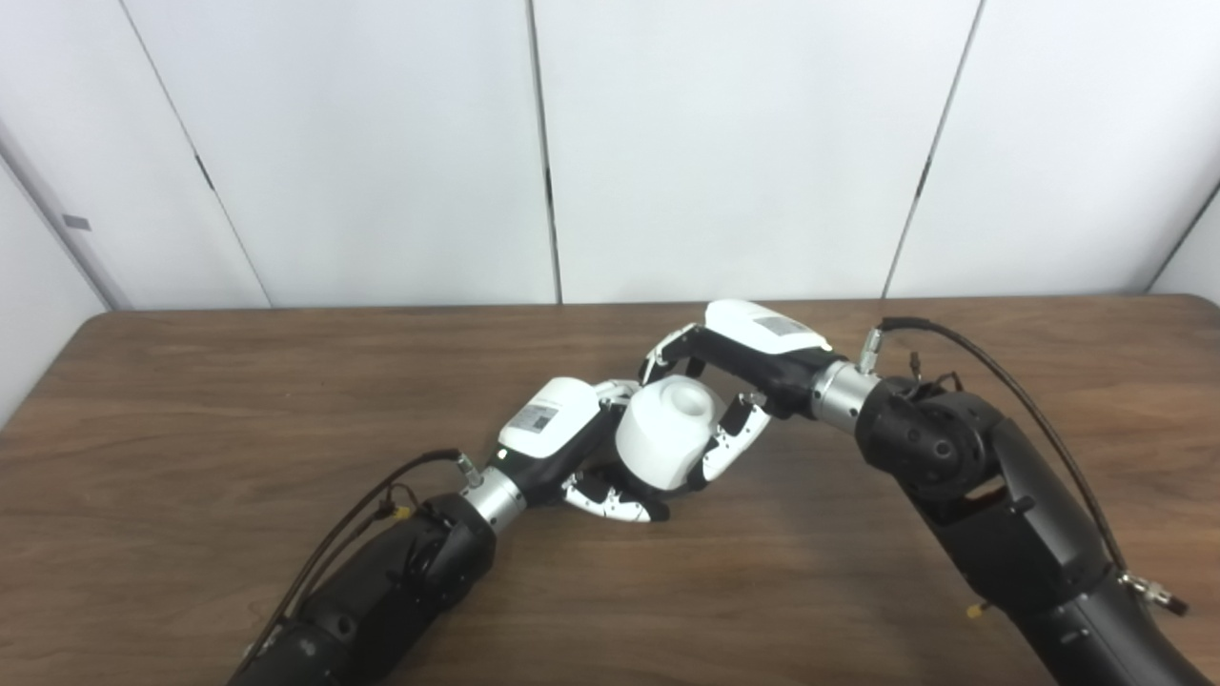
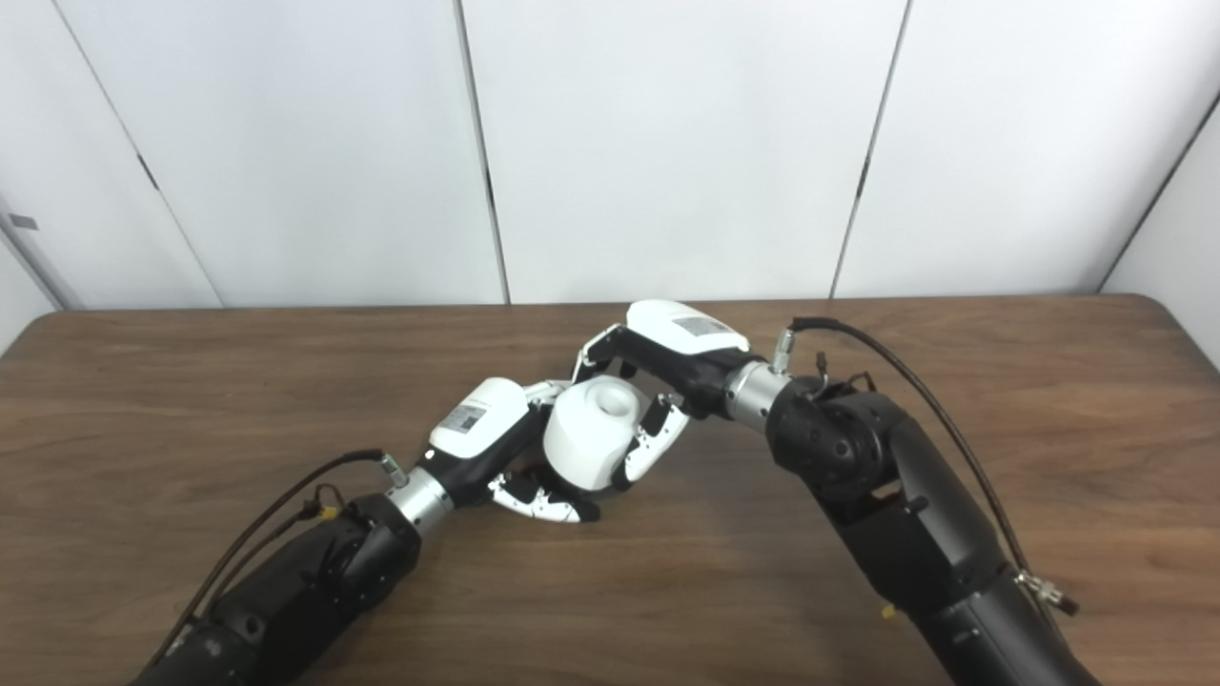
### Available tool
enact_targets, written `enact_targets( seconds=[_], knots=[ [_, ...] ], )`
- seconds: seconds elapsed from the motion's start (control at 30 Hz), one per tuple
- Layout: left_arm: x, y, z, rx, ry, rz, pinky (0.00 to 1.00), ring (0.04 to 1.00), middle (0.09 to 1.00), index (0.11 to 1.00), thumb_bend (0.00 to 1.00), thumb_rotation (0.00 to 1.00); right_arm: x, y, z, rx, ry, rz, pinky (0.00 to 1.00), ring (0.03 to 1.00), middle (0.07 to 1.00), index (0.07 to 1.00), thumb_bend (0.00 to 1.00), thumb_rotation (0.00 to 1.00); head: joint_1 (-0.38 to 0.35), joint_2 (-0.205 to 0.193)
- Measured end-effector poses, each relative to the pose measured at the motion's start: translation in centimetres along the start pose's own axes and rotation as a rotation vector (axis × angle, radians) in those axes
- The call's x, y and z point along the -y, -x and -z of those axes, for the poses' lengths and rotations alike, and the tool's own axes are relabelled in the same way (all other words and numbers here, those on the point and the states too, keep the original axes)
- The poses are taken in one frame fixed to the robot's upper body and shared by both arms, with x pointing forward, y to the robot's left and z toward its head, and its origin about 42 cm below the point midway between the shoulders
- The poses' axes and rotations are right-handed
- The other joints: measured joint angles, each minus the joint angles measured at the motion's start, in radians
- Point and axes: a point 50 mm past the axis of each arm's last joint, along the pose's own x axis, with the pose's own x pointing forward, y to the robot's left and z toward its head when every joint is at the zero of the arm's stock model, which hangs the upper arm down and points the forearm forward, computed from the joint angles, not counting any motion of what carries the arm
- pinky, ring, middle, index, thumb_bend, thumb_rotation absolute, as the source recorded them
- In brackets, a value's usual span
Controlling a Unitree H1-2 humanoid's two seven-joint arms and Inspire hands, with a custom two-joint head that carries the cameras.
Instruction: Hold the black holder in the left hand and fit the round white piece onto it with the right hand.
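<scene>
Gripping round white piece [image 1: 664, 433], both hands [image 2: 667, 376].

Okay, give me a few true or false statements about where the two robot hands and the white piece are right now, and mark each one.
1. The round white piece sits between the two robot hands. True.
2. The right robot hand rests flat on the table, far from the white piece. False: its fingers wrap around the piece.
3. The left robot hand is at the piece's lower left side. True.
4. The white piece lies alone at the table's far left edge. False: it is near the middle, between the hands.
5. The black holder is plainly visible. False: the hands and piece hide it.
</scene>
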Motion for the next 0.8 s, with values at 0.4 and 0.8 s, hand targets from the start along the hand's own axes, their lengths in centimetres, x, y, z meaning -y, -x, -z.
enact_targets(
  seconds=[0.4,0.8],
  knots=[
    [0.0,0.0,-0.1,-0.013,-0.003,0.004,0.71,0.839,0.811,0.553,1.00,0.26,0.0,-1.0,-1.3,0.047,0.105,-0.042,0.62,0.761,0.754,0.482,0.52,0.14,0.002,0.002],
    [-0.4,-0.2,-0.1,-0.018,0.009,0.008,0.70,0.842,0.831,0.556,1.00,0.29,0.1,-1.2,-1.8,0.076,0.171,-0.076,0.60,0.741,0.735,0.480,0.52,0.14,-0.008,0.006]
  ],
)
